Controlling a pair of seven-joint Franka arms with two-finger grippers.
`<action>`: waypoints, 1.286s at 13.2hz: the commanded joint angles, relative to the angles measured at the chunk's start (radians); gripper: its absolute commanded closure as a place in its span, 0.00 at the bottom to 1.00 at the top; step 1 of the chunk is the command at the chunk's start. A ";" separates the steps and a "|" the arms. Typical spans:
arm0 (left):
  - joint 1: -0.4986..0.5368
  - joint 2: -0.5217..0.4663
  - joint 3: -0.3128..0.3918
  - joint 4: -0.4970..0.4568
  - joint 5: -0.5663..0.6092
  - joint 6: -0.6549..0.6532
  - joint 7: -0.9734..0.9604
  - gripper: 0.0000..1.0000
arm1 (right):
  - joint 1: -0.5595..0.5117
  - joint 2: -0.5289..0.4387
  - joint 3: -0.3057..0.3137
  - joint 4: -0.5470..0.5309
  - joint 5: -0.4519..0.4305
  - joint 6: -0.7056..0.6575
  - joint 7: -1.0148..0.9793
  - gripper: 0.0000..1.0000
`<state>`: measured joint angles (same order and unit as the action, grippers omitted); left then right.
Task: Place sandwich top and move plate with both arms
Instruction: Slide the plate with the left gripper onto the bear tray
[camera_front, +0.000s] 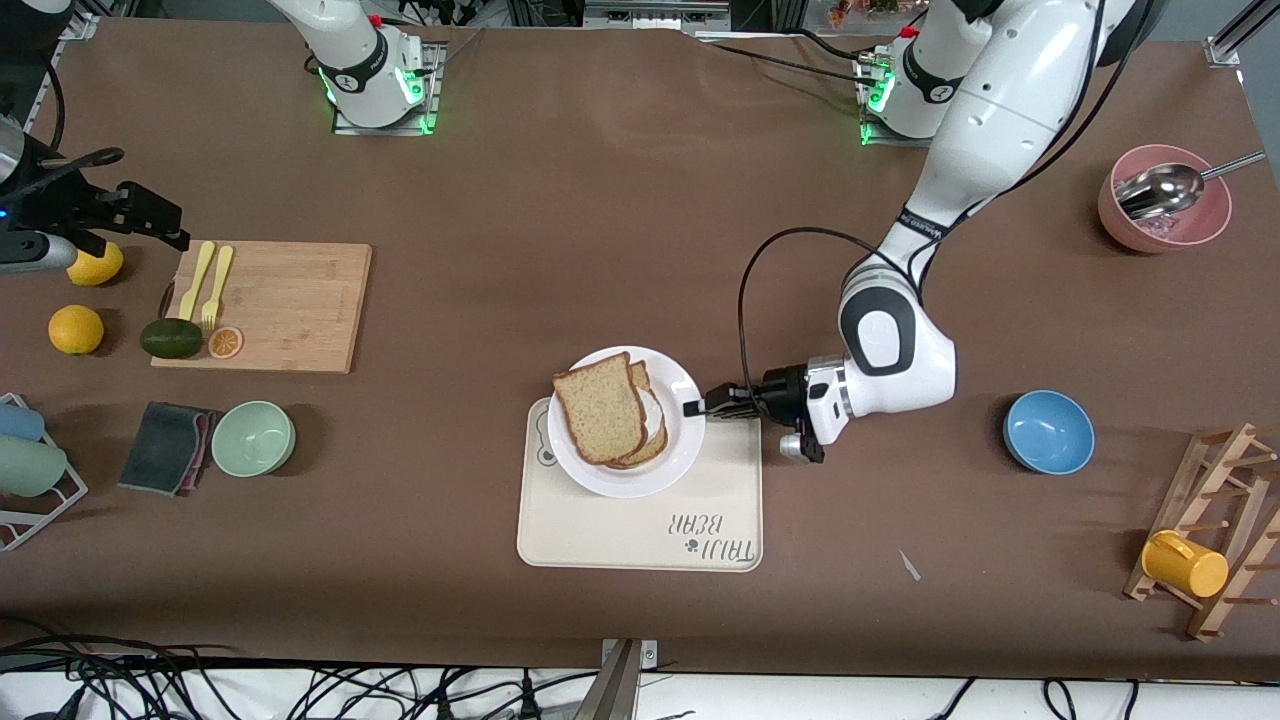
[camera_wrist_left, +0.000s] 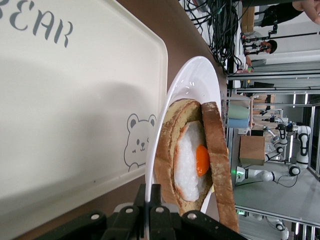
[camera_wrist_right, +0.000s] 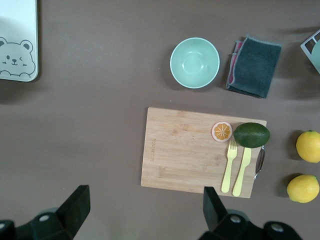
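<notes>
The white plate (camera_front: 672, 452) lies over the bear-print corner of the cream tray (camera_front: 640, 530). On it, the brown sandwich top (camera_front: 598, 408) leans on a second slice that bears a fried egg (camera_wrist_left: 192, 160). In the left wrist view the sandwich top (camera_wrist_left: 218, 165) stands edge-on beside the egg. My left gripper (camera_front: 695, 407) is shut on the plate's rim (camera_wrist_left: 200, 75) at the side toward the left arm's end; its fingers (camera_wrist_left: 143, 200) pinch the thin white edge. My right gripper (camera_front: 160, 220) hangs open over the table at the right arm's end, beside the cutting board, with nothing between its fingers (camera_wrist_right: 80, 202).
A wooden cutting board (camera_front: 280, 305) carries a yellow fork, a yellow knife, an avocado and an orange slice; two lemons lie beside it. A green bowl (camera_front: 253, 438) and a dark cloth (camera_front: 165, 447) sit nearer the camera. A blue bowl (camera_front: 1048, 431), a pink bowl (camera_front: 1165, 212) with a spoon and a wooden rack (camera_front: 1215, 530) stand toward the left arm's end.
</notes>
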<state>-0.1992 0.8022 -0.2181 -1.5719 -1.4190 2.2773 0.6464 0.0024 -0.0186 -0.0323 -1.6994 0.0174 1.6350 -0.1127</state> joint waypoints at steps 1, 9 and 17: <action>-0.009 0.139 0.016 0.183 0.020 -0.007 -0.062 1.00 | -0.015 -0.011 0.014 -0.008 0.009 -0.004 0.013 0.00; -0.092 0.248 0.109 0.312 0.019 0.037 -0.143 1.00 | -0.015 -0.009 0.014 -0.008 0.009 -0.007 0.013 0.00; -0.088 0.249 0.109 0.311 0.022 0.034 -0.143 0.92 | -0.015 -0.011 0.014 -0.008 0.009 -0.007 0.013 0.00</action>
<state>-0.2848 1.0427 -0.1106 -1.2990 -1.4191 2.3167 0.5298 0.0022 -0.0186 -0.0321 -1.6997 0.0174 1.6342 -0.1127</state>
